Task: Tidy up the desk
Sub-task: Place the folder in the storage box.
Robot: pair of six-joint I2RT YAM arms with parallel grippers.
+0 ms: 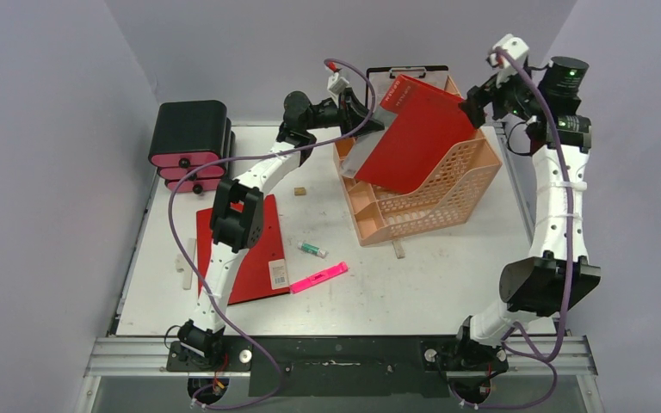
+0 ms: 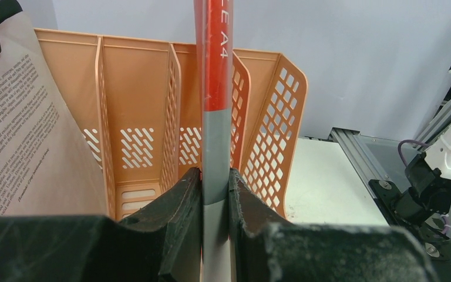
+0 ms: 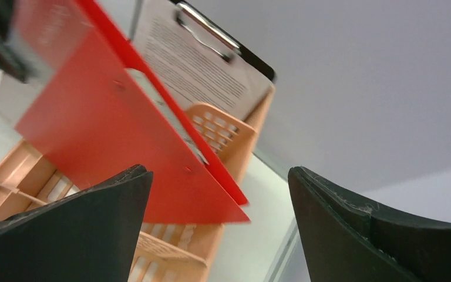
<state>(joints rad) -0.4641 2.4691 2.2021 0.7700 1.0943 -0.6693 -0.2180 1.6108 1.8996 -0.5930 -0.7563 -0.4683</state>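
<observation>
The white desk [image 1: 447,275] holds an orange perforated file rack [image 1: 447,189] at the back right. My left gripper [image 1: 357,107] is shut on the grey spine of a red folder [image 1: 409,138], held tilted above the rack. In the left wrist view the folder's edge [image 2: 214,76] stands upright between my fingers [image 2: 182,217], over the rack's slots [image 2: 135,135]. My right gripper [image 1: 473,103] is open and empty, just right of the folder's upper corner; its view shows the folder [image 3: 111,135] and rack [image 3: 223,135] ahead. A clipboard with printed paper [image 1: 396,82] stands in the rack's back slot.
A second red folder [image 1: 254,249] lies flat at the left under my left arm. A pink highlighter [image 1: 318,277], a small green-capped tube [image 1: 313,249], a small wooden block [image 1: 299,191] and wooden sticks [image 1: 188,275] lie on the desk. A black box with pink drawers [image 1: 189,142] stands back left.
</observation>
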